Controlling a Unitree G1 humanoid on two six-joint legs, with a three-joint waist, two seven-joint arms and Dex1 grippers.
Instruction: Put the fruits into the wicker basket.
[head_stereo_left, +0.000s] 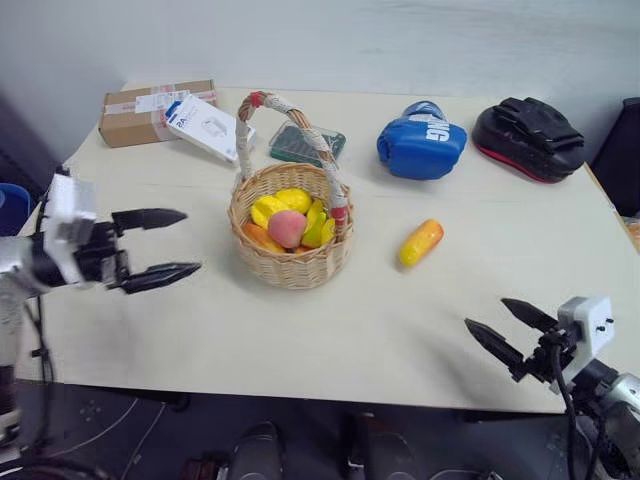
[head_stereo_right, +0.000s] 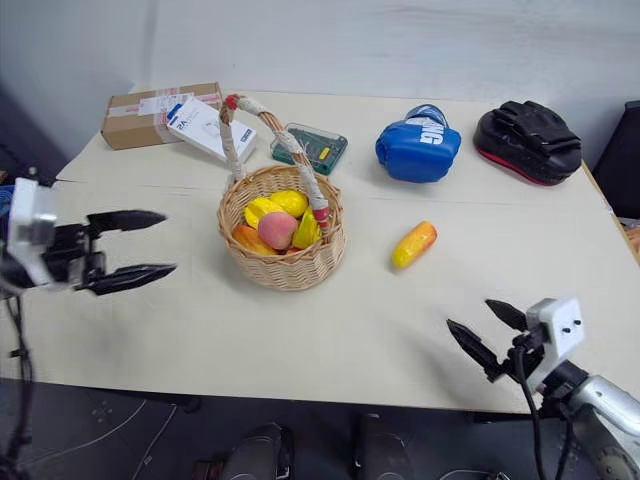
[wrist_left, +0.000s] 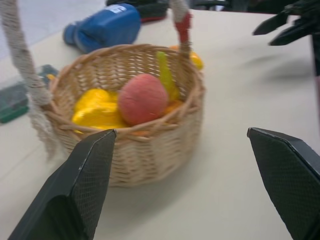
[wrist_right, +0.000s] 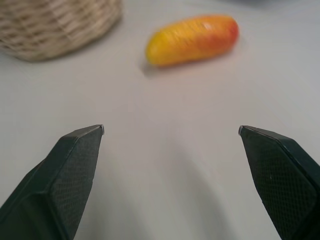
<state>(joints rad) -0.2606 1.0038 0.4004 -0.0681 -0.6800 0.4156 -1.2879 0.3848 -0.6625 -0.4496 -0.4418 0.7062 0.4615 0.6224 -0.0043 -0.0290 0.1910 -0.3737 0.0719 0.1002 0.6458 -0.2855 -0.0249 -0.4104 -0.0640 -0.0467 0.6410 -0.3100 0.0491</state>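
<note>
Nearest you, at the table's front edge, your right gripper hangs low with its fingers spread wide and nothing between them; it points toward the mango.

Now from your left: your left gripper floats above the table just left of the basket, jaws wide apart and empty, aimed at the basket's side. The basket stands upright near the middle of the table, its arched handle rising over it. Inside you can see the peach resting on top of several yellow pieces, with something orange tucked at the left edge.

To the right of the basket, well clear of it, the mango lies on its side on the bare tabletop, not yet in the basket.

Along the back, left to right: a cardboard box, a white packet leaning on it, a green case behind the handle, the blue glove, and a black pad at the far right
</note>
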